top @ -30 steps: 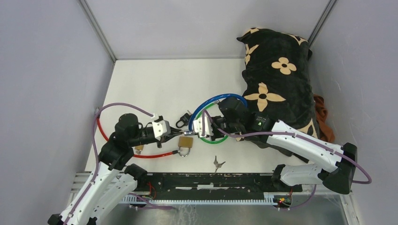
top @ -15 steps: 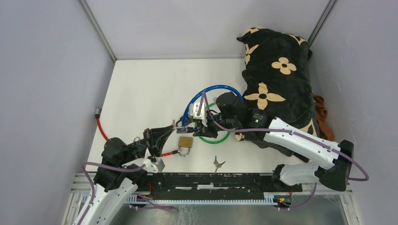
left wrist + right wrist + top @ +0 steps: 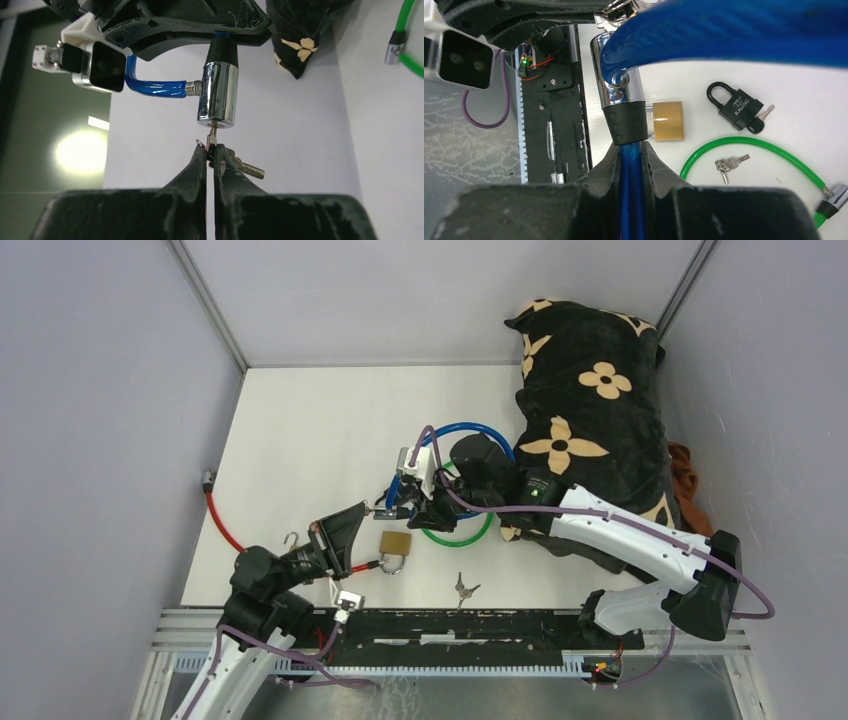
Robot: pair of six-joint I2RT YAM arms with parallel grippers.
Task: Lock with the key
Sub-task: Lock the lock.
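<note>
Item: black padlock (image 3: 736, 107), lying on the white table (image 3: 799, 100), right of the brass padlock (image 3: 668, 120) in the right wrist view. Marking: one brand word in pale capitals across its body, apparently "KALING". Nothing else in any view bears legible lettering.

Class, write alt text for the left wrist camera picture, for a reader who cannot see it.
The black left gripper is shut on a small silver key whose blade sits in the end of a chrome cylinder lock on a blue plastic-coated cable. The right gripper grips the cable just beyond the lock's black cap, above a white table.
</note>
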